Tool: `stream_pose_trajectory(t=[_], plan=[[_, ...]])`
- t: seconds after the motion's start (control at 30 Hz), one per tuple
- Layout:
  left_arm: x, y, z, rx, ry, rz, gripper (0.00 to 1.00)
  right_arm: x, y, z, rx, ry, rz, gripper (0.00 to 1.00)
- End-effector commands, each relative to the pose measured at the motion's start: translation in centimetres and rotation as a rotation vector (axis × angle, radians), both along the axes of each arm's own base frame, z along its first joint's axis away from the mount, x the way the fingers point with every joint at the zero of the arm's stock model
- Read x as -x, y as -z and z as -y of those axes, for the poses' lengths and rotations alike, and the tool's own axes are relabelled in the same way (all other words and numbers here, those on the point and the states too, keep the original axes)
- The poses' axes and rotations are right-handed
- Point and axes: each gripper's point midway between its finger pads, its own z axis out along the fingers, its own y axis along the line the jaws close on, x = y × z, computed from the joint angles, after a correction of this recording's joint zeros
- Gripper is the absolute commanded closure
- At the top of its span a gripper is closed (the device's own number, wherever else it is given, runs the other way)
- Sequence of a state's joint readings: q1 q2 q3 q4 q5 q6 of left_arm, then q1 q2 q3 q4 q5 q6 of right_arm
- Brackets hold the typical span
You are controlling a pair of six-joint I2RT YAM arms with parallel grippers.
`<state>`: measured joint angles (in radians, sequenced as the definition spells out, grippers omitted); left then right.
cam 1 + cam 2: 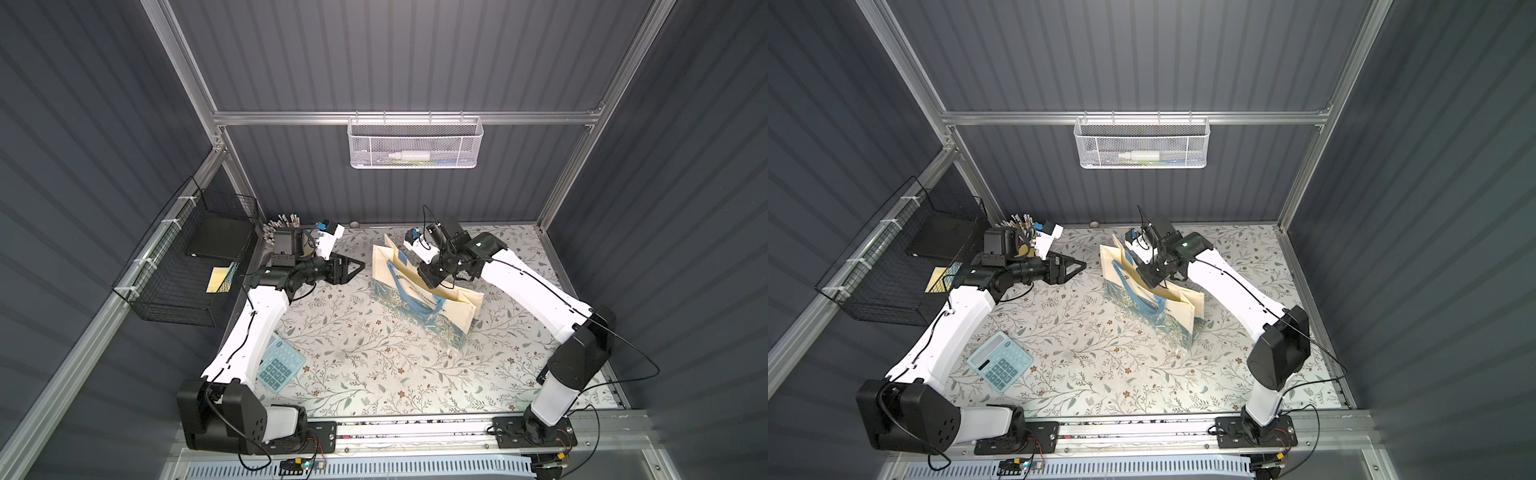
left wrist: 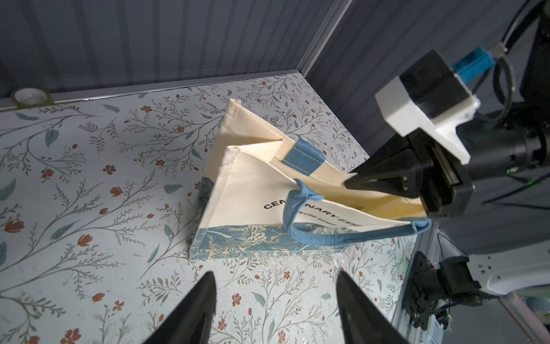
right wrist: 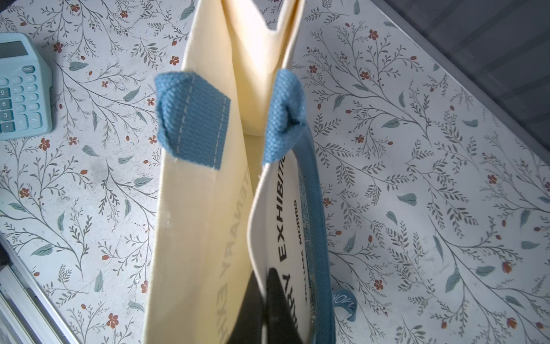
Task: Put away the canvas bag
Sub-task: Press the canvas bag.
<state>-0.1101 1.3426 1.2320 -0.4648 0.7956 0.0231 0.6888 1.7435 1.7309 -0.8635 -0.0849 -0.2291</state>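
R gripper tight on canvas bag rim (L gripper splayed, apart)

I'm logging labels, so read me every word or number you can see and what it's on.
"CEN" and "NARY", split by a handle: canvas bag
"EXHIBITI", then smaller "MORRIS": same bag
"9", "6", "3": calculator keys
Other calculator keys, bag's remaining small print: too blurred to read

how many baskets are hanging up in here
2: a white mesh basket hangs high at the back, and a black wire basket hangs at the robot's left side. No others show in either top view, and none seems hidden.
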Motion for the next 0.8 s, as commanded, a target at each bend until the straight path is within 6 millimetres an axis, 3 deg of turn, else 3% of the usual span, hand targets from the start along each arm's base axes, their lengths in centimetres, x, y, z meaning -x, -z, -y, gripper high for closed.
stream_pose_trajectory(t=[0.0, 0.13, 0.33, 0.53, 0.77], plan=[[0.7, 1.1, 1.0, -0.021, 0.138, 0.052, 0.3, 0.2, 1.0, 0.4, 0.023, -0.008, -0.021, 1.0], [-0.3, 3.7, 1.7, -0.069, 0.255, 0.091, 0.32, 0.7, 0.3, -0.2, -0.019, -0.044, -0.025, 1.0], [-1.7, 4.4, 1.1, -0.242, 0.315, 0.415, 0.31, 2.2, 0.4, -0.4, -0.059, -0.105, -0.046, 1.0], [-1.9, 4.9, 2.3, -0.221, 0.494, 0.622, 0.35, 4.4, 0.8, -1.1, -0.12, -0.2, -0.091, 1.0], [-2.7, 6.6, 2.6, -0.176, 0.564, 0.659, 0.35, 5.4, 0.3, -1.1, -0.152, -0.233, -0.089, 1.0]])
